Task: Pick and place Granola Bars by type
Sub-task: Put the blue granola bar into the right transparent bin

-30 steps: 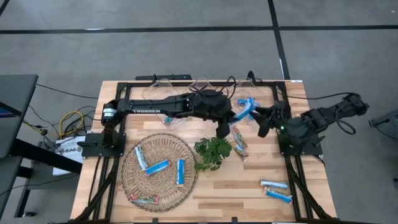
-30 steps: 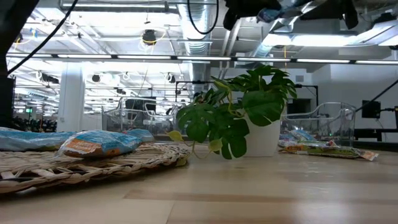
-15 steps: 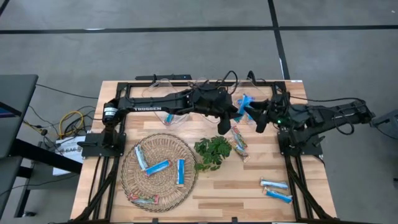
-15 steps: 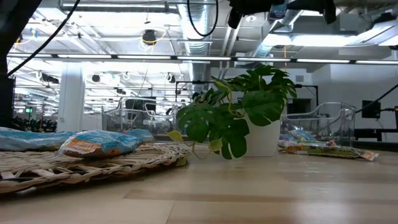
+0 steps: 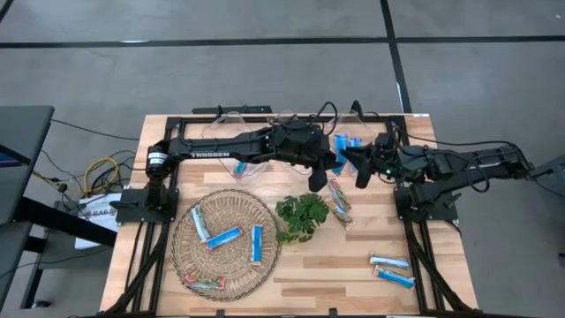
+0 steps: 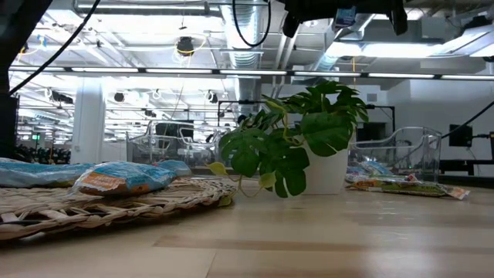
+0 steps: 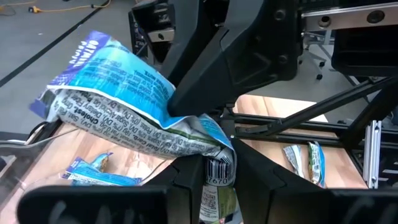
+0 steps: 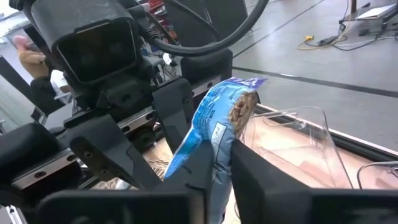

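Both grippers pinch one blue granola bar [image 5: 345, 147] in mid-air above the table's far edge, about 1 o'clock from the leafy plant [image 5: 303, 216]. The left gripper [image 7: 214, 177] is closed on the wrapper's barcoded end; the right gripper [image 8: 214, 163] is closed on the other end, each wrist view showing the opposing arm just behind. The high view shows the rest: three blue bars [image 5: 224, 237] and one multicoloured bar [image 5: 204, 283] in the wicker tray [image 5: 190, 261] at 8 o'clock, and two blue bars [image 5: 391, 269] at 4 o'clock on the wooden table [image 5: 335, 274]. The low view shows a lit room with ceiling ducts behind.
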Motion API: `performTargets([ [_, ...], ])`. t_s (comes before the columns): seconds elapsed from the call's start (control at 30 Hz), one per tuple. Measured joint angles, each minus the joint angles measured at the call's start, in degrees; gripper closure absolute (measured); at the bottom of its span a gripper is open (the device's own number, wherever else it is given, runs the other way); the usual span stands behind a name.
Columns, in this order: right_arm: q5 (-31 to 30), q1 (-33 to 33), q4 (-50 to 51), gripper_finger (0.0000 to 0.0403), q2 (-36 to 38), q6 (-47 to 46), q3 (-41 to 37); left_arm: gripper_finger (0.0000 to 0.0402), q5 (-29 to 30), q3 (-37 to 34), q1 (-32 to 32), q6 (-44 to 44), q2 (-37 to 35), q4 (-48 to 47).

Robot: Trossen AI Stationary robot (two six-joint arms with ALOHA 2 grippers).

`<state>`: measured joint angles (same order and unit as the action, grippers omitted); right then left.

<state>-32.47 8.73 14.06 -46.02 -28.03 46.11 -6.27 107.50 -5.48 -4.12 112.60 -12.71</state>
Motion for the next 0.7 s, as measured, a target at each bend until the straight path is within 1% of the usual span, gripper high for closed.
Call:
performTargets([
  [0.07,0.03,0.0,-0.01,0.0389,0.0,0.15,0.0,0.0333,0.01,0.0,0.0,-0.01,0.0,-0.03],
  [0.13,0.07,0.0,-0.02,0.0397,0.16,0.96,0.0,0.0333,0.02,0.0,0.0,0.01,0.0,-0.24],
  [0.3,-0.09,0.02,0.63,0.0393,0.94,1.62,0.0,0.0333,0.28,0.0,0.02,1.37,0.0,-1.78],
  [0.4,-0.51,-0.28,1.54,0.0396,1.47,2.41,0.0,0.0324,1.1,0.02,-0.01,1.53,0.0,-2.12],
  [0.53,-0.85,-0.63,2.42,0.04,1.38,2.67,-0.02,0.0288,1.01,0.04,-0.49,1.59,0.0,-2.71],
  [0.7,-2.74,-0.63,4.44,0.0401,0.87,3.1,-0.02,0.0218,0.94,0.07,-1.52,1.6,0.0,-3.46],
])
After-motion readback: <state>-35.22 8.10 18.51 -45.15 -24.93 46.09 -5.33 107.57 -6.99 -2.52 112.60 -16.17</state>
